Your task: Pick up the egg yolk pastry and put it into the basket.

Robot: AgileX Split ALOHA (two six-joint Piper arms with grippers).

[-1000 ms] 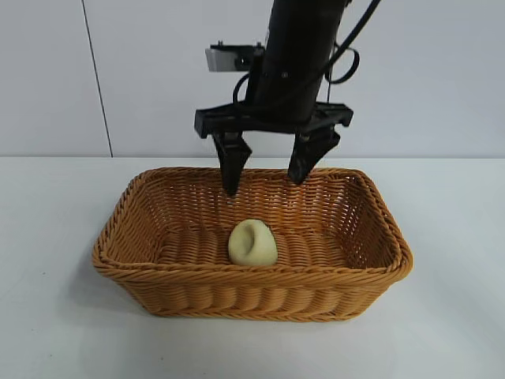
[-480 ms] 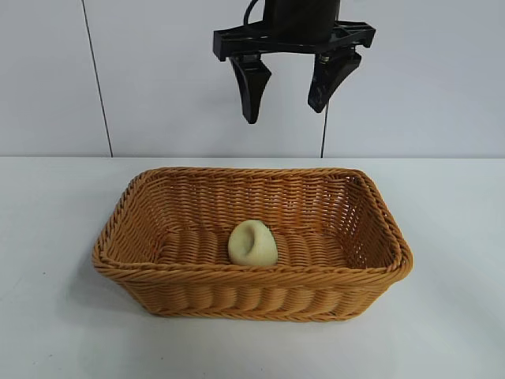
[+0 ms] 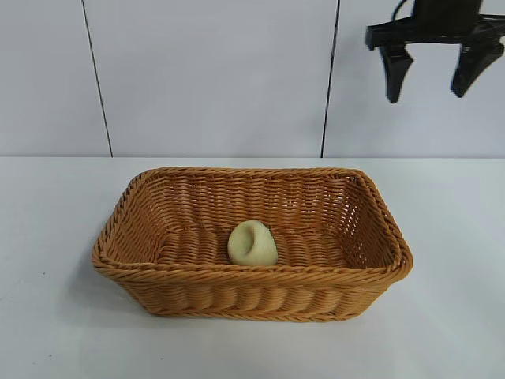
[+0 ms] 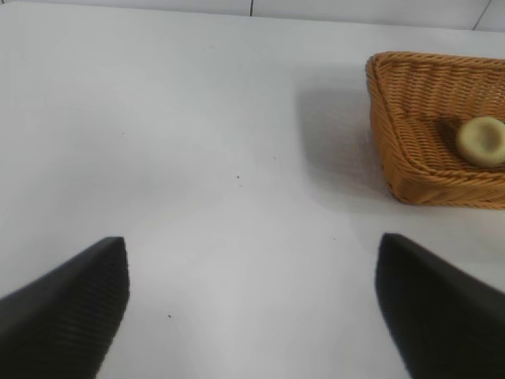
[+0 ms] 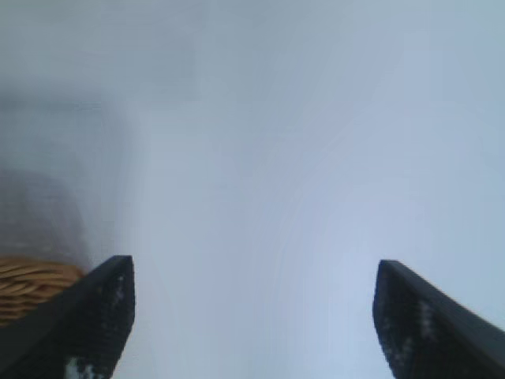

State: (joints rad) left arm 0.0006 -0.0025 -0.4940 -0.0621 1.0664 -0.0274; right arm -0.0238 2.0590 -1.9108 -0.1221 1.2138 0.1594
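The egg yolk pastry lies on the woven floor of the basket, close to the near wall and about midway along it, with its dent turned up and toward the left of the exterior view. The basket stands on the white surface, orange-brown with a braided rim. The right tool hangs high at the upper right of the exterior view, in front of the pale wall, well above the surface and off to the right of the basket; its two dark fingers point down and stand spread wide with nothing between them. In the right wrist view only a corner of the basket shows beside one finger. The left tool is seen only in its own wrist view, spread wide and empty above bare surface, with the basket and the pastry in it lying well apart from it, farther off to one side.
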